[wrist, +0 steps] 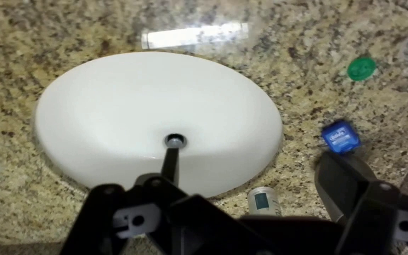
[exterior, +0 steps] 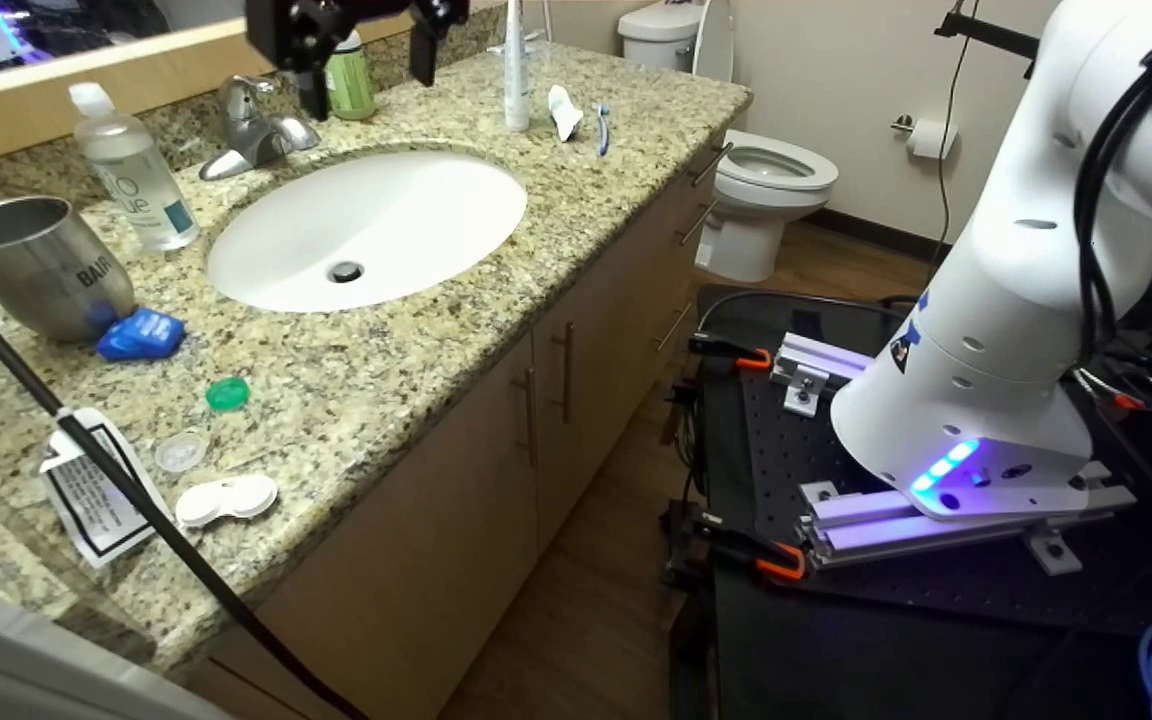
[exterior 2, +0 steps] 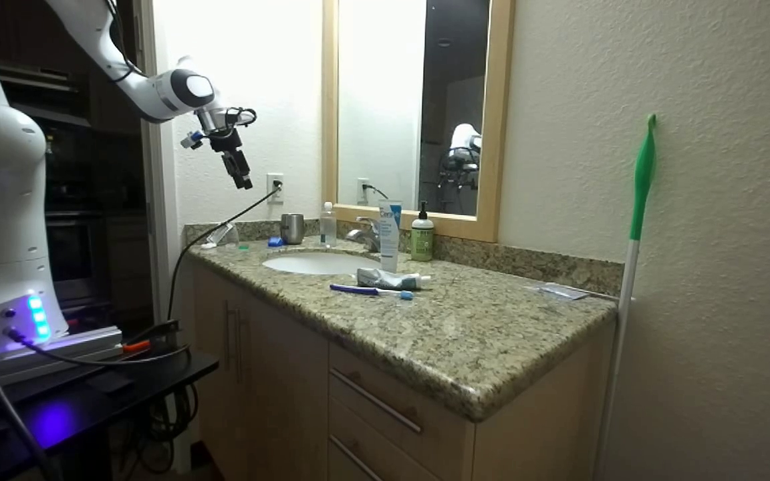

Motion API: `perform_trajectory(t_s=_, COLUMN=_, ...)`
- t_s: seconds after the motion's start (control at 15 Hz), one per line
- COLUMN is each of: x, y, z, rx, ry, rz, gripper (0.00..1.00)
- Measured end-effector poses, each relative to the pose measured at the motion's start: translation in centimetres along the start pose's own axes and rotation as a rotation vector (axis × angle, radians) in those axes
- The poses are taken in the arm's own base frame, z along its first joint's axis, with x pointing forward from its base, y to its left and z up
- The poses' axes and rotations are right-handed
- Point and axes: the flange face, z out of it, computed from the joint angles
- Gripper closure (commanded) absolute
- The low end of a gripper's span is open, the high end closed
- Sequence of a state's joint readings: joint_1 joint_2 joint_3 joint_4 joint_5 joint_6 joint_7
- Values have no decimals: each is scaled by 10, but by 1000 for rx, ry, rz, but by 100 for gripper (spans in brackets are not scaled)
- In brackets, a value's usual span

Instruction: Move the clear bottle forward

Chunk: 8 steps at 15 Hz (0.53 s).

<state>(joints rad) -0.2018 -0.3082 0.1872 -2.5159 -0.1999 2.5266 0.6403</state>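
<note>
The clear bottle (exterior: 131, 170) is standing on the granite desk (exterior 2: 465, 327), and the pincer (exterior: 370, 94) hangs in the air well above desk level, definitely not touching it. Its fingers (wrist: 171, 163) are spread wide and it's got hold of nothing. In the wrist view the bottle shows down below, in the gap between those two fingers, closer to the one that covers a good part of the metal cup (exterior: 46, 275). You only see the bottle's lower end there; the rest is behind dark pincer parts. In an exterior view it's lower and to the right of the pincer, with the cup on its left, the faucet (exterior 2: 365, 235) on its right and the sink (exterior 2: 311, 264) on its near side.

Count of what I can make out: one clear bottle, one cup, one blue floss box (wrist: 340, 137) just beside the cup, one green disc (exterior: 227, 393), one clear disc (exterior: 181, 452), one contact lens case (exterior: 226, 499), one printed packet (exterior: 86, 500), one green pump bottle (exterior 2: 422, 238), one toothbrush (exterior 2: 358, 290), and two tubes: a CeraVe tube (exterior 2: 390, 240) upright, a crumpled tube (exterior 2: 385, 278) lying down.

Bottle's upright btw, long axis vertical, white cap (exterior: 91, 98) on top.
</note>
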Motion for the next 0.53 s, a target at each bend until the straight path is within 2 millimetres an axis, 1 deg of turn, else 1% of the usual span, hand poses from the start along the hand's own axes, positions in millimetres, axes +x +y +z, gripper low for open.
perform_trajectory(t_s=0.13, x=17, y=-37, z=9, rx=35, ry=-4, rz=111, gripper=0)
perform_trajectory(t_s=0.2, x=32, y=-51, z=11, rx=54, ry=-4, rz=169, gripper=0)
perform_trajectory(t_s=0.27, x=50, y=-60, z=13, rx=71, ry=0, rz=225, gripper=0)
perform_trajectory(t_s=0.33, x=71, y=-62, z=15, rx=84, ry=6, rz=281, gripper=0)
perform_trajectory(t_s=0.4, x=94, y=-60, z=16, rx=98, ry=12, rz=341, gripper=0)
perform_trajectory(t_s=0.47, x=113, y=-56, z=15, rx=112, ry=16, rz=400, gripper=0)
perform_trajectory(t_s=0.53, x=124, y=-53, z=14, rx=120, ry=19, rz=436, gripper=0)
